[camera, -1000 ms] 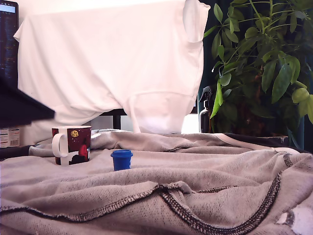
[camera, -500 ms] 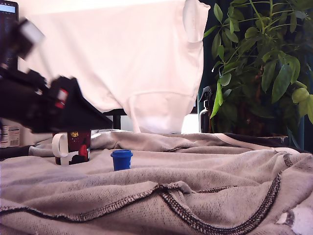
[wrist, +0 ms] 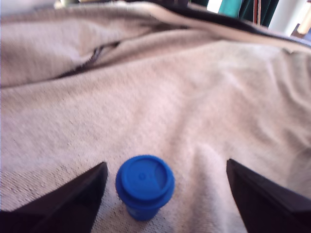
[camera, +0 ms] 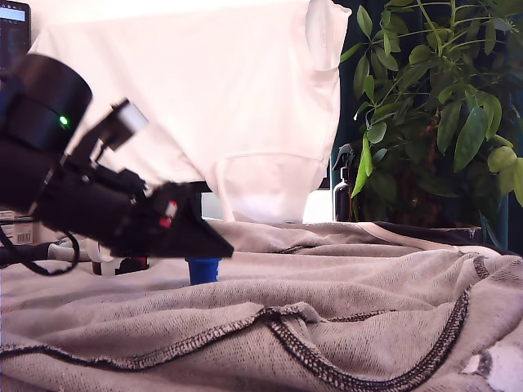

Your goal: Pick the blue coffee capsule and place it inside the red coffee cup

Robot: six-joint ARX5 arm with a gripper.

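Observation:
The blue coffee capsule (camera: 203, 271) stands upright on the grey cloth, and my arm hides its top in the exterior view. In the wrist view the blue coffee capsule (wrist: 144, 184) shows its round lid, close to one dark finger (wrist: 73, 204) and far from the other finger (wrist: 262, 199). My gripper (wrist: 166, 164) is open and holds nothing. Seen from outside, the gripper (camera: 216, 247) hangs just above the capsule. The red coffee cup (camera: 131, 265) sits behind my arm at the exterior view's left, with only its base and a bit of white handle showing.
Rumpled grey cloth (camera: 343, 310) with dark stitched seams covers the surface. White fabric (camera: 204, 98) hangs behind. A leafy plant (camera: 441, 106) and a dark spray bottle (camera: 343, 192) stand at the exterior view's right. A cable (camera: 33, 257) trails from my arm.
My arm has swung in from the exterior view's left and come down over the capsule. It now covers most of the cup and the capsule's top.

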